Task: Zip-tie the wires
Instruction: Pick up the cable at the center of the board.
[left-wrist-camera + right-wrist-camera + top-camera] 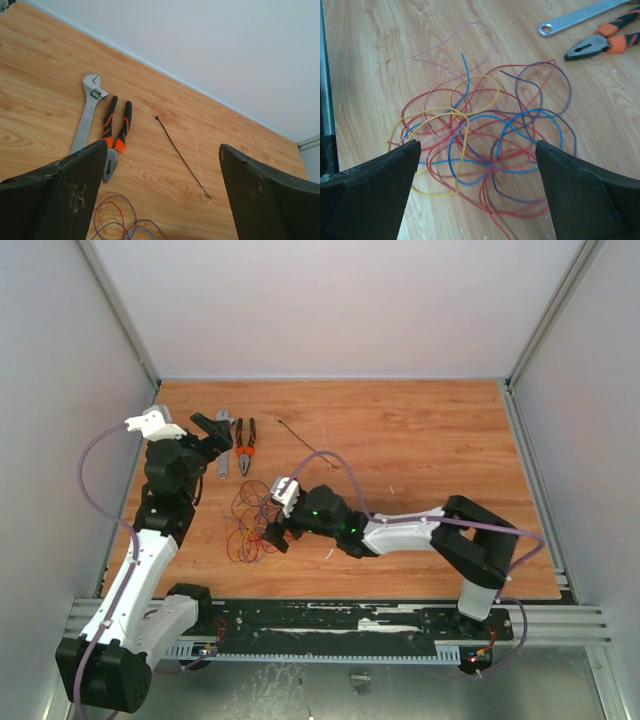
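The left arm (150, 550) stands along the left side of the top view with its elbow bent. The left jaws are spread fully wide and empty, beside the wrench (89, 112) and pliers (116, 132) at upper left. The right arm (410, 535) reaches low from lower right toward centre-left. The right jaws are also wide open, holding nothing, and sit over the wires (485, 130), a loose red, blue, yellow and purple tangle left of centre. The zip tie (180, 155) lies straight and diagonal on bare wood just right of the pliers, apart from the wires. The surface (430, 440) is orange-brown wood grain, enclosed by white walls (330, 300) with metal corner posts. A metal rail (400, 620) runs along the lower edge.
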Action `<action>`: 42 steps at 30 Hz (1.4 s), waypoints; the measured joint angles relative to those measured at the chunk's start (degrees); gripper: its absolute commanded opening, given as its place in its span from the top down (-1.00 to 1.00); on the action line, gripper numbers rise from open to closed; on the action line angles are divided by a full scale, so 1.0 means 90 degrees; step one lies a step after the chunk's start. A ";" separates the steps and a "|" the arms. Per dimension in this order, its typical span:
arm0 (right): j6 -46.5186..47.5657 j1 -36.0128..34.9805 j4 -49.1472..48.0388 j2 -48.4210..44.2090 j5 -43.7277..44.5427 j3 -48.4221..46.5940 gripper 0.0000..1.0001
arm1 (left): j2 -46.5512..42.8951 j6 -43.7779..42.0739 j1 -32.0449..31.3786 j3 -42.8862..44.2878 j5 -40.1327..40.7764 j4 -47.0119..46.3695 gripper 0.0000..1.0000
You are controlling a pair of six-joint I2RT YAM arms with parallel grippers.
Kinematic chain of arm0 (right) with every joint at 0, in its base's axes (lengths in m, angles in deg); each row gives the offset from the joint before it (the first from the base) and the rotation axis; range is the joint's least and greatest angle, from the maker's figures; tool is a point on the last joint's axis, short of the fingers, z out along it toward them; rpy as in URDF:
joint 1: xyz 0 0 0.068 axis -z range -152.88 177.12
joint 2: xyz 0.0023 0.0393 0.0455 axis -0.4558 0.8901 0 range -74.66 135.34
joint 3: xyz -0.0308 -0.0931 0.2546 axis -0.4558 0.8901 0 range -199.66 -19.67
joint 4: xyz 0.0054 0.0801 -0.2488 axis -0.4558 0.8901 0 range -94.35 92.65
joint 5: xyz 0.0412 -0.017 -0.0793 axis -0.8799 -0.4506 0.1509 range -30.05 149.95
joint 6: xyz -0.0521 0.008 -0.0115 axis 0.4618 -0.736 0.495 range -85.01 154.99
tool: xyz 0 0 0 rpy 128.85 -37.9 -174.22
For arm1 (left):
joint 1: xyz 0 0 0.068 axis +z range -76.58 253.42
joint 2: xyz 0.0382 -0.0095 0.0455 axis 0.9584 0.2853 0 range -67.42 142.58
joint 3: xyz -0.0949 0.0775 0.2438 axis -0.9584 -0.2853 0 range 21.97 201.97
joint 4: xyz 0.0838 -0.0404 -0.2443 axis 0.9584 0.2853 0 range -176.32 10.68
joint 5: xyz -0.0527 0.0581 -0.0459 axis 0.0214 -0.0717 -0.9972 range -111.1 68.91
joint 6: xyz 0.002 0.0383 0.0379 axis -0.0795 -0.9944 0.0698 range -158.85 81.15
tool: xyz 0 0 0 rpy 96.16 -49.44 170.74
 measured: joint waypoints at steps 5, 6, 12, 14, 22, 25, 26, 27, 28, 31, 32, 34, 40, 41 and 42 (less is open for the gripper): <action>0.0240 -0.0170 0.0216 0.0952 -0.0063 -0.0789 -0.98 | -0.0083 0.0019 0.0000 0.0000 -0.0044 0.0112 -0.97; 0.0272 -0.0170 0.0274 0.1095 -0.0070 -0.0894 -0.98 | -0.0083 0.0022 0.0000 0.0000 -0.0051 0.0121 -0.97; 0.0478 -0.0204 0.0670 0.1729 -0.0070 -0.1307 -0.89 | -0.0085 0.0041 0.0000 0.0000 -0.0107 0.0165 -0.97; 0.0544 -0.0216 0.0770 0.1855 -0.0070 -0.1382 -0.82 | -0.0085 0.0049 0.0000 0.0000 -0.0148 0.0180 -0.97; 0.0665 -0.0216 0.1054 0.2055 -0.0070 -0.1593 -0.21 | -0.0087 0.0073 0.0000 0.0000 -0.0250 0.0226 -0.97; 0.0731 -0.0216 0.1195 0.2096 -0.0046 -0.1715 0.15 | -0.0107 0.0073 0.0000 0.0000 -0.0253 0.0231 -0.97; 0.0760 -0.0219 0.1226 0.2096 -0.0027 -0.1722 0.30 | -0.0124 0.0073 0.0000 0.0000 -0.0255 0.0233 -0.97; 0.0780 -0.0219 0.1243 0.2096 0.0005 -0.1724 0.43 | -0.0146 0.0070 0.0000 0.0000 -0.0260 0.0233 -0.97; 0.0811 -0.0219 0.1248 0.2093 0.0032 -0.1724 0.55 | -0.0168 0.0070 0.0000 0.0000 -0.0267 0.0236 -0.97; 0.0913 -0.0243 0.1297 0.2023 0.0192 -0.1661 0.83 | -0.0228 0.0070 0.0000 0.0005 -0.0282 0.0245 -0.97; 0.0935 -0.0243 0.1316 0.1948 0.0253 -0.1583 0.95 | -0.0240 0.0068 0.0000 0.0017 -0.0294 0.0262 -0.97; 0.0971 -0.0243 0.1428 0.1717 0.0357 -0.1365 1.00 | -0.0250 0.0068 0.0000 0.0036 -0.0304 0.0277 -0.97; 0.0979 -0.0129 0.1999 0.0245 0.0597 -0.0680 1.00 | -0.0306 0.0068 0.0000 0.0049 -0.0316 0.0284 -0.97; 0.0979 -0.0061 0.2106 -0.0097 0.0627 -0.0600 1.00 | -0.0313 0.0068 0.0000 0.0049 -0.0316 0.0289 -0.97; 0.0976 0.0039 0.2215 -0.0452 0.0634 -0.0542 1.00 | -0.0321 0.0068 0.0000 0.0049 -0.0313 0.0294 -0.97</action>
